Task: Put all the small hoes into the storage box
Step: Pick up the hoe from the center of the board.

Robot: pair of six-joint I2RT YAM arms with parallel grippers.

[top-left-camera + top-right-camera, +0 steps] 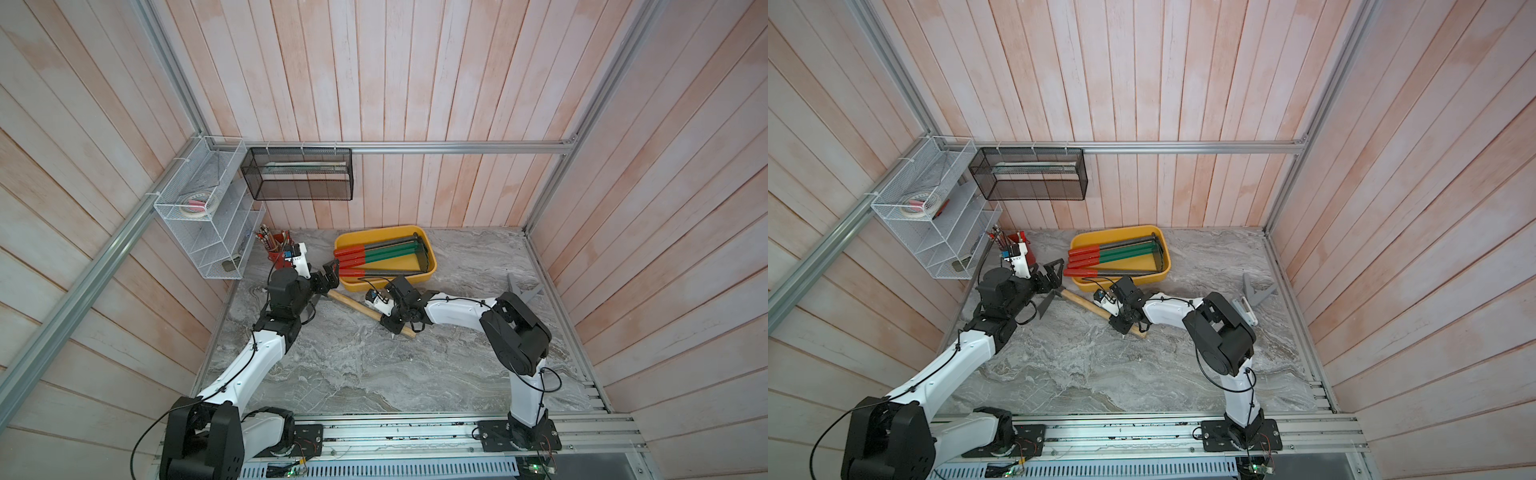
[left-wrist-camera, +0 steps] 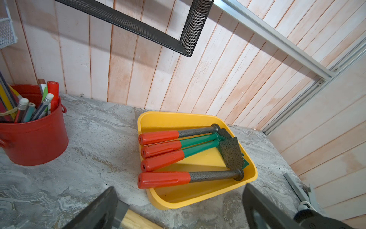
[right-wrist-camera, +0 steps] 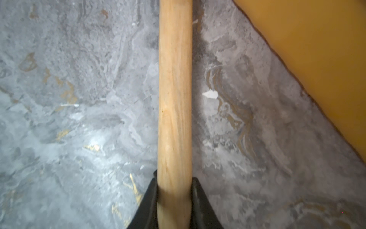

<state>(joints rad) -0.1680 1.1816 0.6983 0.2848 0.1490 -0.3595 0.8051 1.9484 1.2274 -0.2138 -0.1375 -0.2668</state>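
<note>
- The small hoe (image 1: 353, 305) is seen outside the storage box (image 2: 168, 117), slanted across the bench (image 1: 353, 365) just beside the box's near wall.
- Its wooden handle (image 3: 175, 99) is clamped near the free end by the right gripper (image 3: 175, 190); a black finger is pressed against each side of the handle.
- Whether the handle rests on the bench or is held slightly off it cannot be told.
- The dark blade (image 1: 1047, 302) is seen in a top view at the other end, below the left arm's wrist.
- The left gripper (image 1: 329, 275) is held with its jaws wide apart and nothing between them, above the blade end and close to the near corner of the box.
- Four hand tools (image 2: 164, 156) with red grips are laid side by side in the yellow box, two with green shafts and two with dark grey ones.
- A red bucket (image 2: 35, 142) of pencils is placed near the back wall, beside the left arm.
- A black mesh basket (image 1: 297, 174) and a white wire rack (image 1: 199, 216) are mounted on the walls.
</note>
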